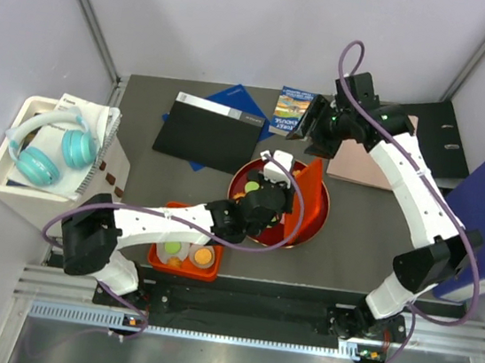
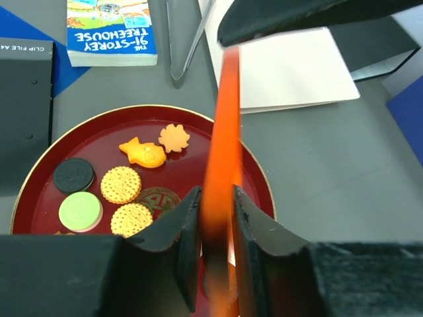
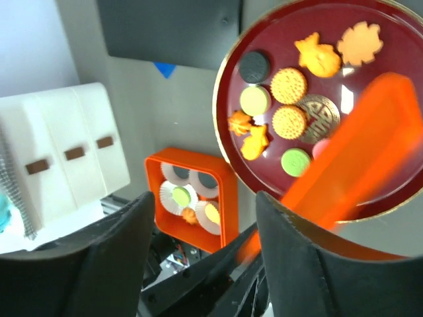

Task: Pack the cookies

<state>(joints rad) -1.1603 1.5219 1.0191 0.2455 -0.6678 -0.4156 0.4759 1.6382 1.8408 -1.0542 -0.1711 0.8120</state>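
Dark grey table point(image 1: 370, 234) carries a round red tray point(image 2: 99, 142) at its centre. Left gripper point(image 2: 217, 198) is clamped on an orange lid point(image 2: 223, 132), which stands on edge across the tray. Right gripper point(image 3: 205, 218) hangs at the tray's 1 o'clock, fingers spread, holding nothing. Loose cookies point(image 2: 121, 183) lie on the tray's 9 o'clock half. 3 more sit in white paper cups point(image 3: 206, 179) inside an orange box point(image 3: 228, 198) at its 7 o'clock.
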